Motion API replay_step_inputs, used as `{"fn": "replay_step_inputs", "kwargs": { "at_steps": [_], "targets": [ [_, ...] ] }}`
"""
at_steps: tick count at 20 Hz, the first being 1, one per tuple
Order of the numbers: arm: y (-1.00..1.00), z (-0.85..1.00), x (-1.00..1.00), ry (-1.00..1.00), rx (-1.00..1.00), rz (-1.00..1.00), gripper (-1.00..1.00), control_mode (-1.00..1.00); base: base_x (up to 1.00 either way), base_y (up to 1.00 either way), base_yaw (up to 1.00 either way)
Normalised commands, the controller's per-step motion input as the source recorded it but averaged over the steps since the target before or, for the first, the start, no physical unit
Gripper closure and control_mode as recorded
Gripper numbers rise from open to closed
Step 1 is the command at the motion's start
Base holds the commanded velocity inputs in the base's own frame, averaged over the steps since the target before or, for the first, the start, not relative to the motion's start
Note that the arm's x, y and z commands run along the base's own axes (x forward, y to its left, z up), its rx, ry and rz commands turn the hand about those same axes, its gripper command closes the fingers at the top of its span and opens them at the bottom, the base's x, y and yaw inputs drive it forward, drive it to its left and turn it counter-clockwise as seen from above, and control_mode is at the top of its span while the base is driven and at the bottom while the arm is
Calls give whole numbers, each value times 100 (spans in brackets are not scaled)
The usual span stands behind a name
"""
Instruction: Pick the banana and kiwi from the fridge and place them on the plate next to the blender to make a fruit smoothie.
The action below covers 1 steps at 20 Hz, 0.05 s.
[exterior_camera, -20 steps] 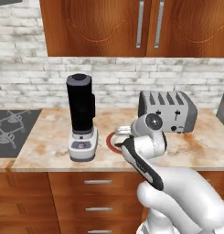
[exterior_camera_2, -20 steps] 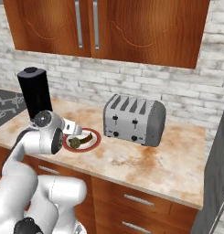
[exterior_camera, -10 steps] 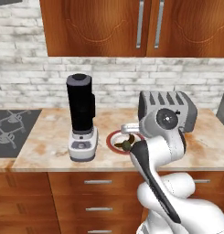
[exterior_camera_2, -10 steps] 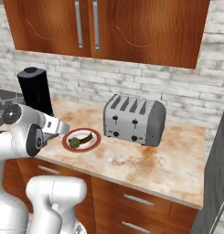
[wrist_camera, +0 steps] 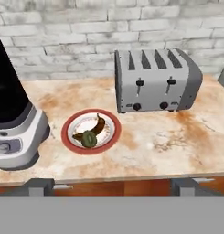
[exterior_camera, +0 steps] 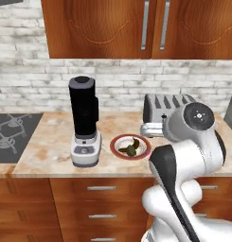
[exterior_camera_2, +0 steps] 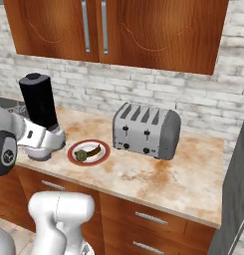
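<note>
Nearest, gripper (wrist_camera: 111, 186) with jaws spread wide and holding nothing, back from the counter (wrist_camera: 177, 141) edge. On the marble counter, red-rimmed plate (wrist_camera: 69, 138) carrying the banana (wrist_camera: 98, 125) with the kiwi (wrist_camera: 89, 139) touching it at the front. Just beside the plate, to one side, the blender (exterior_camera: 84, 123); to the other, a silver four-slot toaster (wrist_camera: 154, 80). Behind, a brick wall (exterior_camera_2: 193, 99); above, wooden cupboards (exterior_camera: 136, 28).

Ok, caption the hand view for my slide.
Dark curved banana and olive-brown kiwi on the red-rimmed plate, between black-jarred blender and silver four-slot toaster.
</note>
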Motion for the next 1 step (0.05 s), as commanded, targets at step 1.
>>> {"fn": "replay_step_inputs", "kwargs": {
  "at_steps": [1],
  "targets": [
    [-23,0,-80,-23,1,-3,-100,-100,0,0,0]
  ]
}}
